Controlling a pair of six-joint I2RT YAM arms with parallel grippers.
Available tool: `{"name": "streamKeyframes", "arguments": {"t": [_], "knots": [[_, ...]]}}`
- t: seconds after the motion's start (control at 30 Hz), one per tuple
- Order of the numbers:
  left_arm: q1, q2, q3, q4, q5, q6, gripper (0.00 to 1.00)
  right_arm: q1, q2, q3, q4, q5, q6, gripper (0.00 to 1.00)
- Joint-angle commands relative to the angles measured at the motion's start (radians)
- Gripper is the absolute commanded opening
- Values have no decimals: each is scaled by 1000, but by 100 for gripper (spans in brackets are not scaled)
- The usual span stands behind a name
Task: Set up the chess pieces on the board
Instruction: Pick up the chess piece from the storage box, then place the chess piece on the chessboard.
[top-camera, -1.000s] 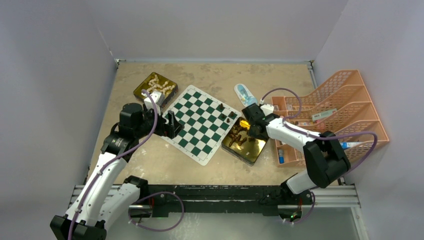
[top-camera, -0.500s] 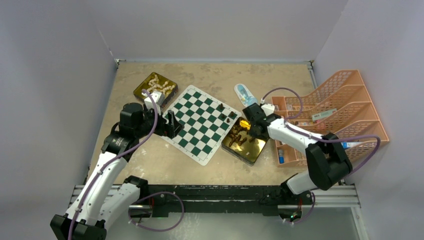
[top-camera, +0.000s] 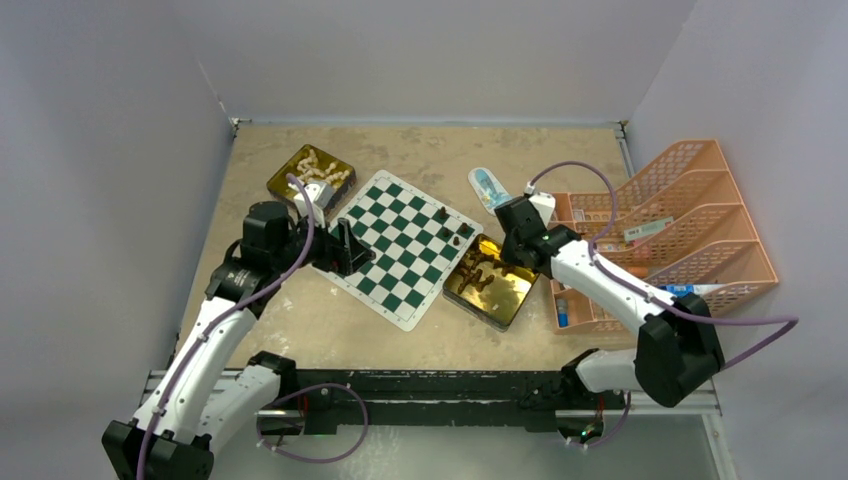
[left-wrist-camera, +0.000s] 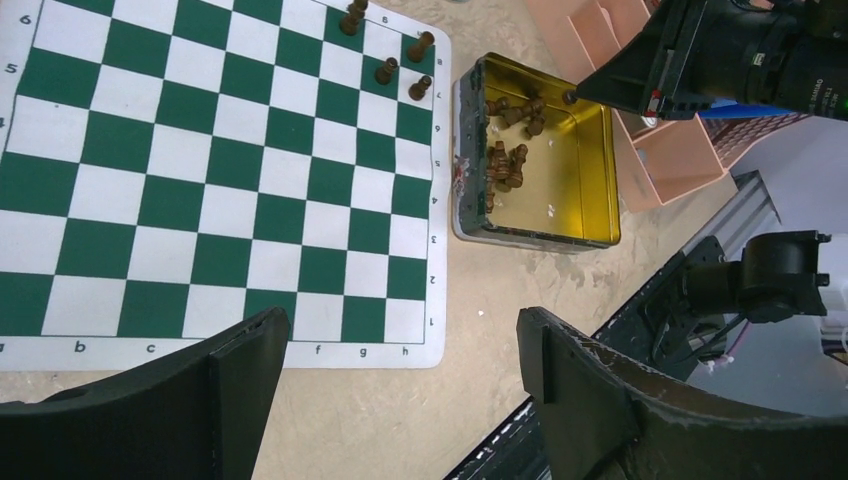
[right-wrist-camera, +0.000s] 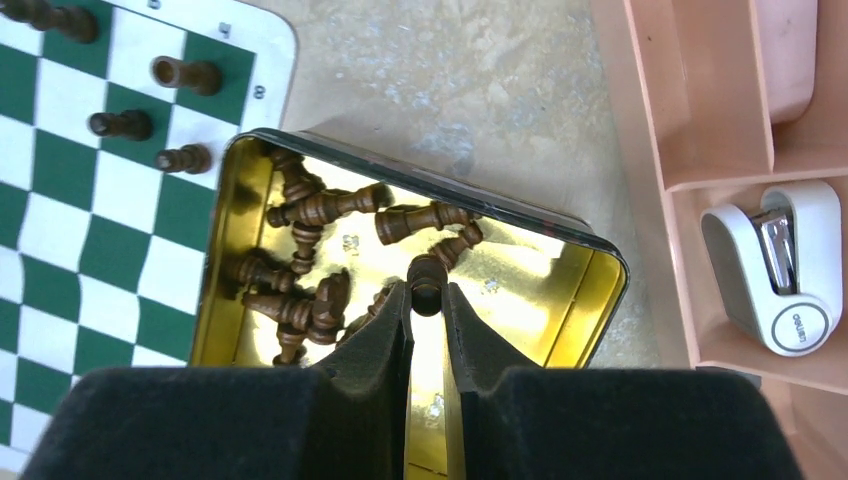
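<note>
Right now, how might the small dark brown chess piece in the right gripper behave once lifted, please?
The dark brown chess piece looks rigid and light. The right gripper pinches it at the tips, so it may pivot. Its rounded body would likely roll if dropped.

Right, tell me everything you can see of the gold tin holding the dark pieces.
The tin is a shallow, lidless rectangle of shiny gold metal with a dark rim and rounded corners. It lies flat on the table, right beside the board. A heap of dark brown pieces lies toward one end; the rest of its floor is bare. The right gripper is above the tin, pinching one piece.
</note>
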Motion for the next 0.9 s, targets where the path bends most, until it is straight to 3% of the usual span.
{"name": "streamKeyframes", "arguments": {"t": [0.0,0.37,0.87], "knots": [[0,2,62,31,50,25,84,-2,-51,50,57,-66,-97,10],[0,-41,34,7,-87,110,90,36,-53,151,202,-221,-238,11],[0,-161,-3,-20,-264,89,97,147,408,509,250,-174,-350,13]]}}
